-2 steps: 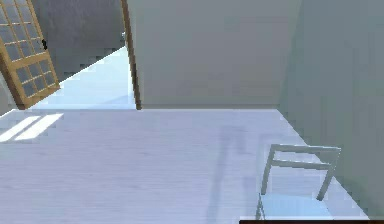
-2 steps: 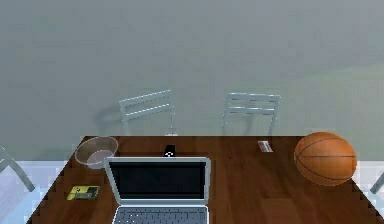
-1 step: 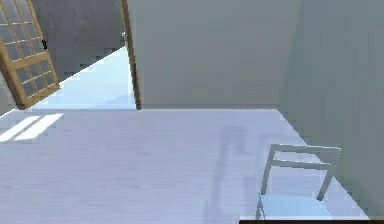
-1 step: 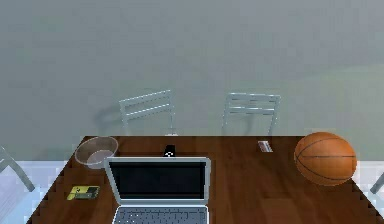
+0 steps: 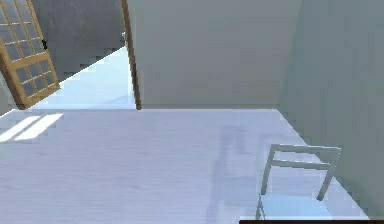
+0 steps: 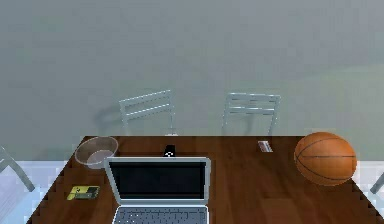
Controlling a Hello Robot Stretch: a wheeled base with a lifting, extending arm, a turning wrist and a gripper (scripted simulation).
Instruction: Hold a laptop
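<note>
– Pincer apart or together?
– Can't tell.
– Forward view first. At the left?
– Brown door [image 5: 25,55] with small glass panes, standing open by a doorway.
– Straight ahead?
– Plain grey wall [image 5: 210,50], with pale floor [image 5: 150,160] below it.
– Low at the right?
– White chair [image 5: 300,172], its back rail on top and its seat cut off by the bottom edge.
– Now the arm side view. And the laptop?
– Laptop [image 6: 160,188] on the dark brown table [image 6: 250,190], at the bottom, a bit left of the middle. Lid up, screen dark, grey keys in front.
– Close to it?
– Clear bowl [image 6: 97,153] just behind its left corner. Little black-and-white thing [image 6: 169,151] right behind the top of the lid, too small to name. Flat yellow-and-dark thing [image 6: 80,192] just left of the laptop, near the table's left edge.
– Farther off?
– Big orange ball [image 6: 325,158] at the table's right end, well apart from the laptop. Tiny pale thing [image 6: 265,147] between lid and ball, near the far edge.
– Behind the table?
– Left chair [image 6: 147,108] and right chair [image 6: 250,108], both pale, side by side in front of a grey wall. Left chair turned a bit, right chair straight.
</note>
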